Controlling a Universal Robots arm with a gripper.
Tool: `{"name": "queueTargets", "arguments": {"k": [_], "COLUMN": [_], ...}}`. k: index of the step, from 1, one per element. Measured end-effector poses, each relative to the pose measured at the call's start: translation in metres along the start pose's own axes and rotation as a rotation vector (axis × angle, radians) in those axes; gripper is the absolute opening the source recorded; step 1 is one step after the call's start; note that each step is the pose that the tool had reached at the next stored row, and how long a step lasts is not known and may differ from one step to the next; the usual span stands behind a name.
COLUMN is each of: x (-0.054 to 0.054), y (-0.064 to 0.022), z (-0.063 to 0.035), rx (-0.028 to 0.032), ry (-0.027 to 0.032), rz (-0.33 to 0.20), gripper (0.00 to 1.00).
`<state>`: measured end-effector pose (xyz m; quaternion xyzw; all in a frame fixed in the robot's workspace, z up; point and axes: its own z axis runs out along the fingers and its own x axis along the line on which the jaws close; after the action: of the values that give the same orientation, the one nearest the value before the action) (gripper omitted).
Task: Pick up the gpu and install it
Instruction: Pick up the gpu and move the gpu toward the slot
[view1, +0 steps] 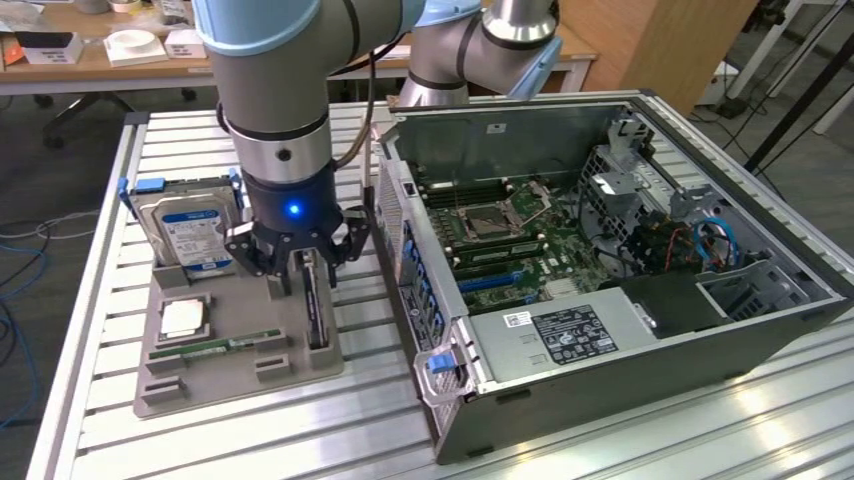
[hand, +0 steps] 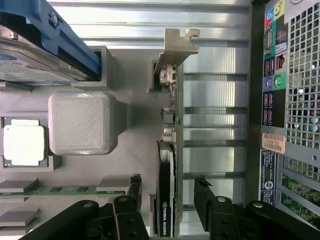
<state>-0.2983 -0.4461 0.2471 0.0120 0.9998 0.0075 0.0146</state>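
The gpu (hand: 166, 150) stands on its long edge in a slot of the grey holder tray (hand: 82, 122), its silver bracket pointing away from the gripper and its black cooler block between the fingers. My gripper (hand: 168, 192) is open and straddles the card, one finger (hand: 135, 186) on each side with a gap to the card on both. In the exterior view the gripper (view1: 306, 283) hangs low over the gpu (view1: 316, 315), just to the left of the open computer case (view1: 601, 260).
On the tray (view1: 240, 385) a blue-labelled hard drive (view1: 187, 230) stands upright, with a CPU (view1: 180, 318) and a RAM stick (view1: 220, 348) lying nearby. The case's rear panel (hand: 285, 100) is close beside the card. A slatted metal table (view1: 747, 420) carries everything.
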Motion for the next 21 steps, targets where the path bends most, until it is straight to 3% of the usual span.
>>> {"name": "queueTargets", "arguments": {"k": [21], "x": [0.0002], "y": [-0.0001], "z": [0.0069], "rx": [0.0], "ry": [0.0], "rz": [0.0], "gripper": [0.55]}}
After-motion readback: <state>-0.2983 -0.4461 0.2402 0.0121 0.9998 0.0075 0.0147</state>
